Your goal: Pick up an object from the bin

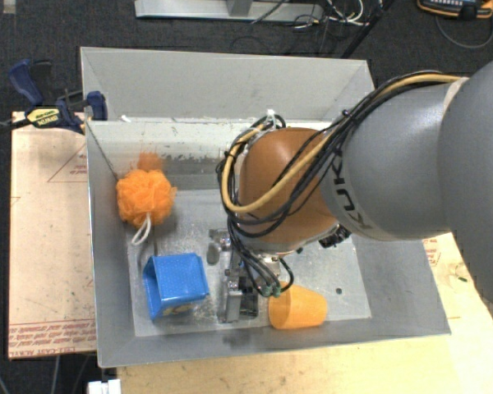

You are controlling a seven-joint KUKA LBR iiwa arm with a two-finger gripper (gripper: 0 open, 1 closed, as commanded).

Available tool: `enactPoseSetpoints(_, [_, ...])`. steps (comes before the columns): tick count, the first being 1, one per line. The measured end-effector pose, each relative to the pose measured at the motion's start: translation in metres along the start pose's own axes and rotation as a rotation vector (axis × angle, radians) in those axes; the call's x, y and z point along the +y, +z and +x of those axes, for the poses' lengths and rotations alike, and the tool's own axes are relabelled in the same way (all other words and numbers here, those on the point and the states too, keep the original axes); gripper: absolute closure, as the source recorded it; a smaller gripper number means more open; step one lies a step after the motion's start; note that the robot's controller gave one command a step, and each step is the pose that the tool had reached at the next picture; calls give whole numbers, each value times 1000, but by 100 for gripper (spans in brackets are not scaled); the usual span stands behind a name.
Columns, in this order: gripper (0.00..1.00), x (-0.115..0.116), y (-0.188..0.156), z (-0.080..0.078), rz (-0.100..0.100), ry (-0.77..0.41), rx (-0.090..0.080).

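A blue box (177, 284) sits slightly askew at the front left of the bin (230, 89). An orange cup (298, 309) lies on its side near the front wall. A fluffy orange mesh pouf (145, 197) rests by the left wall.

The grey bin (107, 245) holds three loose things, one of each kind: one orange mesh bath sponge (145, 197) at the far left, one blue plastic box (177, 281) at the near left, and one orange cup (297, 309) on its side at the near edge, right of the box.
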State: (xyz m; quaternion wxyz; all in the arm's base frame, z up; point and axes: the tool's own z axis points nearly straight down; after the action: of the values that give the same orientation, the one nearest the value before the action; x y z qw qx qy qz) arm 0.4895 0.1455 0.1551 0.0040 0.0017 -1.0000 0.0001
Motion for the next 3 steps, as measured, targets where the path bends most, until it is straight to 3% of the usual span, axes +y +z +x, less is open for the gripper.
enactPoseSetpoints(1, [0, -1, -4, -2, -1, 4, -7])
enactPoseSetpoints(2, [0, 31, 56, -12, -3, 100, -7])
enactPoseSetpoints(3, [0, 46, 68, -11, 0, 110, -1])
